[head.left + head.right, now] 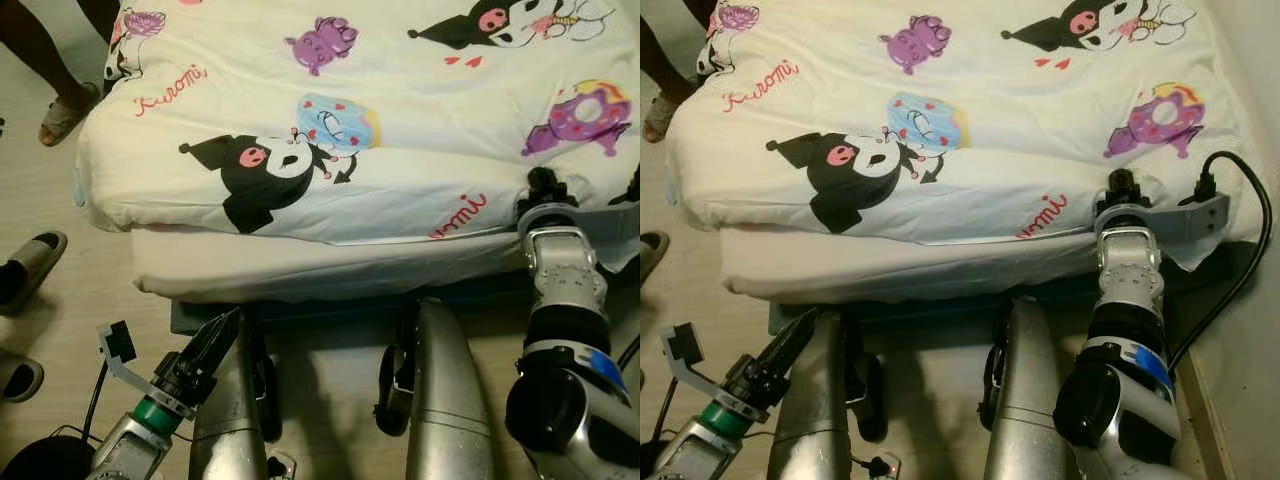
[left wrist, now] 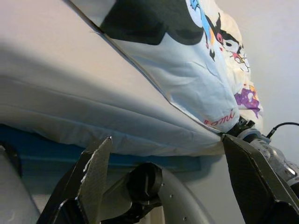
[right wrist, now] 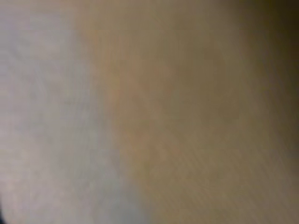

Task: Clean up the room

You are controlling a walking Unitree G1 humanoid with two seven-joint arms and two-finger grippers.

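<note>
A white duvet (image 1: 380,150) printed with cartoon characters covers the bed, and its front edge hangs over the pale mattress (image 1: 300,265). My right gripper (image 1: 543,187) is pushed against the duvet's front right edge by the red lettering. The cloth hides its tip, and the right wrist view is a blur of fabric (image 3: 140,116). My left gripper (image 1: 213,345) hangs low in front of the bed at the left, off the bedding. It is open, and its fingers (image 2: 93,177) stand wide apart with nothing between them.
A person's feet in slippers stand on the floor at the left (image 1: 62,115) (image 1: 30,262). A black cable (image 1: 1252,240) loops by the wall at the right. My silver legs (image 1: 440,400) stand close to the blue bed base (image 1: 300,315).
</note>
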